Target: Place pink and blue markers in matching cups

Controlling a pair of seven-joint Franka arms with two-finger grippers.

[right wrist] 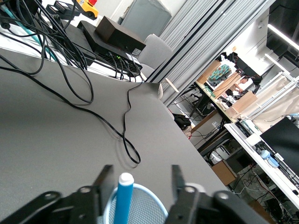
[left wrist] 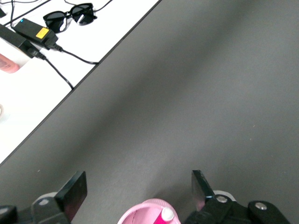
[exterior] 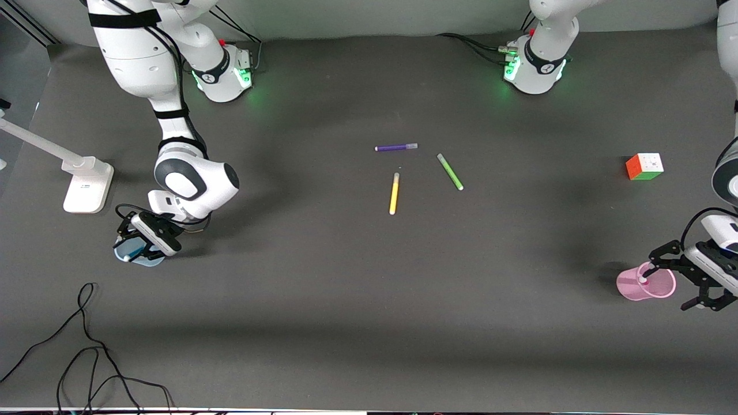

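Your left gripper (exterior: 677, 285) hangs spread over the pink cup (exterior: 634, 290), pink marker (exterior: 643, 279) inside. Its wrist view confirms the marker (left wrist: 166, 216) freed. Right wrist view: right gripper (right wrist: 140, 184) parted around the blue marker (right wrist: 124, 198) standing in the blue cup (right wrist: 145, 205); both look placed.

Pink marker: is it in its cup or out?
In. The pink marker stands inside the pink cup, its tip showing above the rim; the left wrist view shows the same.

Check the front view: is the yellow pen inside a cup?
No, the yellow pen lies flat on the table, between the two cups.
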